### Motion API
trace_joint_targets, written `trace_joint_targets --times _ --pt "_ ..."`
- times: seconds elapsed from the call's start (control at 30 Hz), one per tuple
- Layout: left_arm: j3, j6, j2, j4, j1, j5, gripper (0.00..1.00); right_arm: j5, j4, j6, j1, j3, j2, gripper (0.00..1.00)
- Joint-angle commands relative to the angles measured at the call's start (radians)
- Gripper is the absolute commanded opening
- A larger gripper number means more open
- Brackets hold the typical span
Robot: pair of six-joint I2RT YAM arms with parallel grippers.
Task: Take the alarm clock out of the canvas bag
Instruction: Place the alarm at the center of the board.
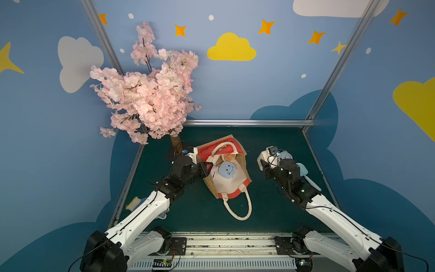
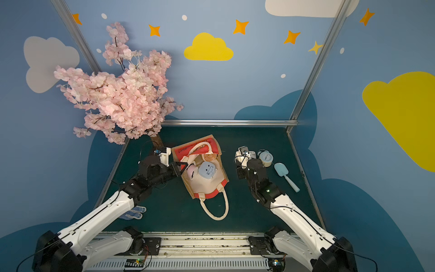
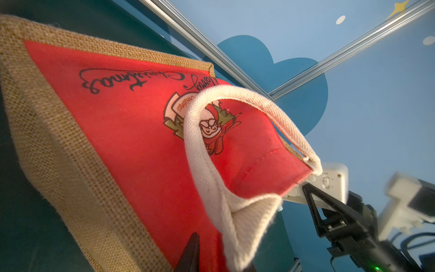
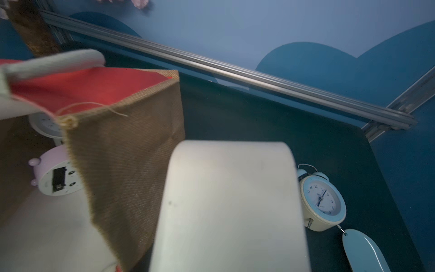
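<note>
The canvas bag (image 1: 237, 188) lies on its side in the middle of the green table with its mouth open, seen in both top views. Inside it are a pink alarm clock (image 4: 47, 181), a pale blue squarish clock (image 1: 227, 170) and a round peach one (image 2: 209, 156). My left gripper (image 1: 208, 168) is shut on the bag's cream handle (image 3: 237, 226) where it joins the rim, and holds that side up. To the right of the bag and outside it, my right gripper (image 1: 265, 166) is shut on a white alarm clock (image 3: 327, 181). That white clock (image 4: 230, 207) hides the right jaws.
A pale blue twin-bell clock (image 2: 266, 158) and a blue scoop (image 2: 284, 175) lie on the table to the right of my right gripper. A pink blossom tree (image 1: 150, 99) stands at the back left. A dotted glove (image 2: 133, 213) lies under my left arm. Metal rails edge the table.
</note>
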Motion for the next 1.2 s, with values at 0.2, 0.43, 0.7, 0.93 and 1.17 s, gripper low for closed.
trace_joint_targets --times 0.2,0.43,0.7,0.93,1.17 --pt "0.004 0.022 -0.013 -0.029 0.004 -0.019 0.24 -0.111 -0.074 0.088 -0.108 0.217 0.265 0.35" --pt "0.006 0.022 -0.014 -0.032 0.005 -0.017 0.24 -0.134 -0.118 0.122 -0.166 0.366 0.458 0.34" --pt "0.005 0.027 -0.015 -0.032 0.006 -0.021 0.24 -0.118 -0.192 0.158 -0.22 0.532 0.644 0.34" --pt "0.012 0.03 -0.008 -0.034 0.006 -0.018 0.24 -0.112 -0.25 0.18 -0.234 0.696 0.793 0.34" --pt "0.011 0.032 -0.005 -0.037 0.007 -0.019 0.24 -0.084 -0.266 0.168 -0.243 0.802 0.885 0.34"
